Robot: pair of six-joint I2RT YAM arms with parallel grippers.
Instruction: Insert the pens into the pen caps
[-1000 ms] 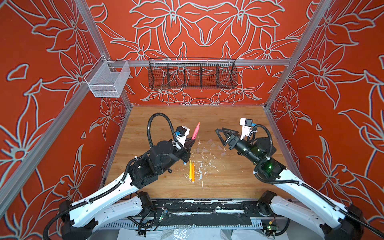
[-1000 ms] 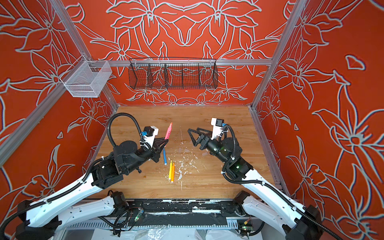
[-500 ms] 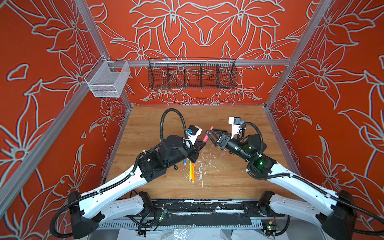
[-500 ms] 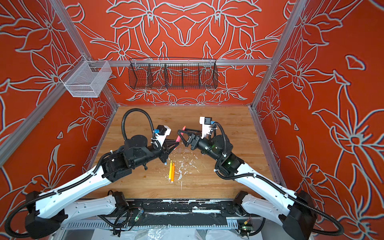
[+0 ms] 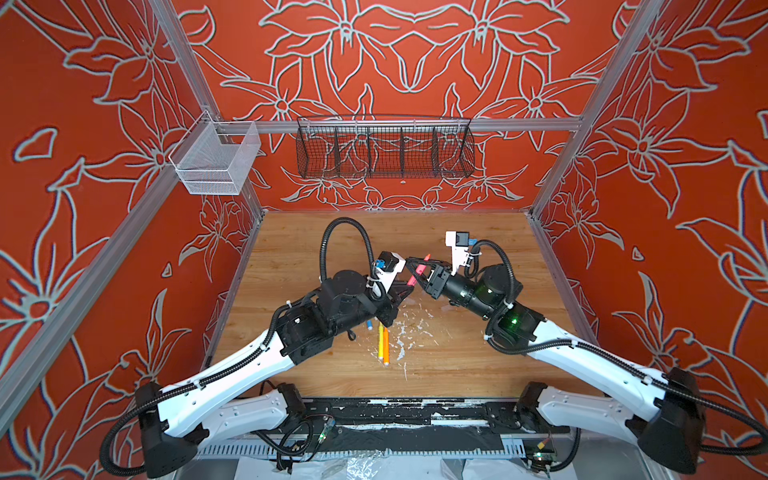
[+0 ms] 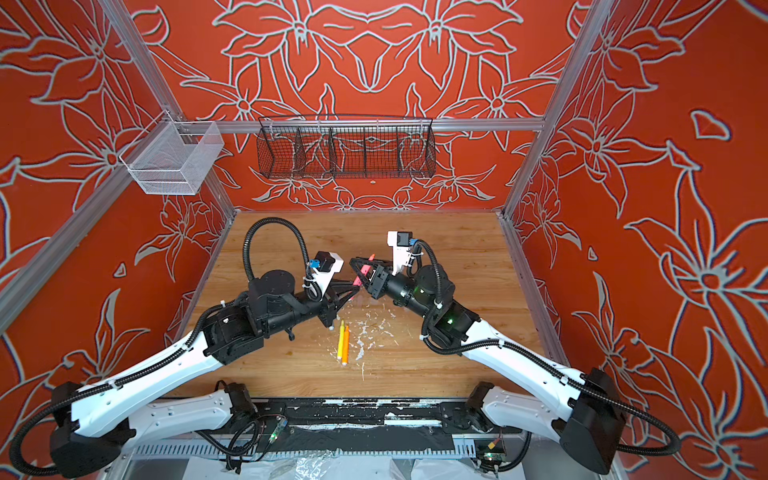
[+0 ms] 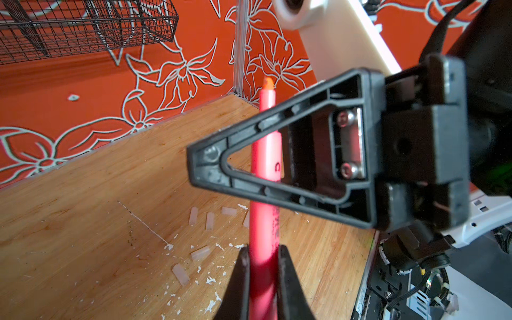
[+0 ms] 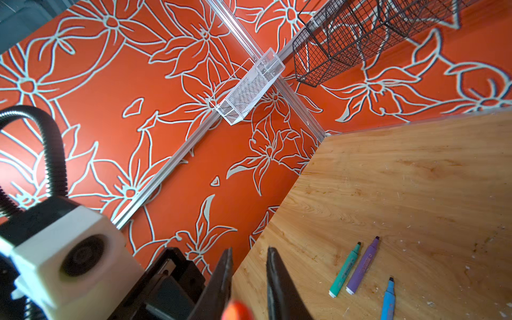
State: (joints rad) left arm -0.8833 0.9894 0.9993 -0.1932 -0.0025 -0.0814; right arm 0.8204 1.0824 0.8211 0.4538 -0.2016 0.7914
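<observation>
A pink-red pen (image 5: 417, 274) (image 6: 362, 270) is held above the wooden table between both arms. My left gripper (image 7: 263, 257) (image 5: 405, 289) is shut on its lower end. My right gripper (image 5: 417, 270) (image 8: 249, 250) is shut on its upper part, and the orange-red tip (image 8: 235, 310) shows between the jaws. A right finger (image 7: 210, 163) crosses in front of the pen in the left wrist view. Yellow (image 5: 380, 343) and orange (image 5: 385, 345) pens lie on the table. Green (image 8: 345, 270), purple (image 8: 363, 266) and blue (image 8: 388, 299) pens lie near the left arm. Several pen caps (image 7: 209, 220) lie loose below.
White paint flecks (image 5: 401, 332) are scattered mid-table among the caps. A black wire basket (image 5: 384, 151) hangs on the back wall and a white mesh basket (image 5: 216, 164) on the left rail. Red patterned walls close in three sides.
The left arm carried the pink-red pen toward the middle and tilted it. The right gripper moved left to meet it and closed on the pen.
</observation>
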